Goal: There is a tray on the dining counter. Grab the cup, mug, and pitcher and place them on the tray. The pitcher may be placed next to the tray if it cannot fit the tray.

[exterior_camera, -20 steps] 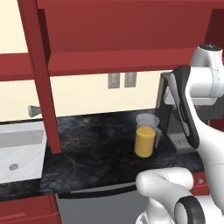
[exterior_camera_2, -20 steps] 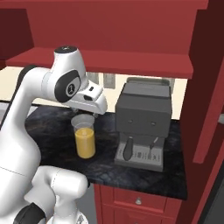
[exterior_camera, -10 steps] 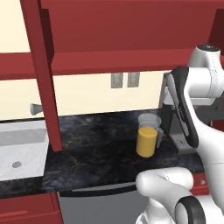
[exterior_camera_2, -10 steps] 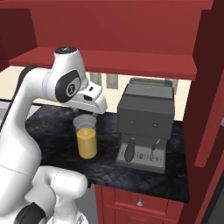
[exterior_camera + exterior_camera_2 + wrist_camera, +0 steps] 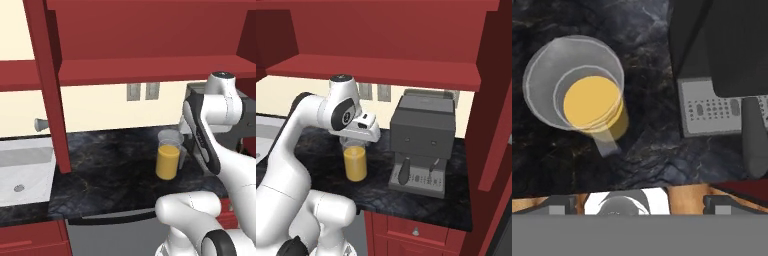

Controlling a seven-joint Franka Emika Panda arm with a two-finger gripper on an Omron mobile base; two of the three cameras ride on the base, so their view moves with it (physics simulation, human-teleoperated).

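step: reaching for the pitcher (image 5: pixel 168 157), nothing yet lifted.
pitcher: upright on the black surface (image 5: pixel 110 175), coffee machine (image 5: pixel 423 145) at its 3 o'clock.
pincer: (image 5: pixel 640 204) jaws spread wide, empty, apparently hovering above.
next: descend, centre on pitcher, close.

Home kitchen, black marbled countertop (image 5: pixel 110 175), white sink (image 5: pixel 22 167), red cabinets (image 5: pixel 145 30), espresso machine (image 5: pixel 423 142)

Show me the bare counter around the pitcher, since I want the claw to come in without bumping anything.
The widest bare stretch lies between the pitcher and the red post beside the sink. Counter in front of the pitcher is bare too. It is crowded on the other side, where the coffee machine stands close by.
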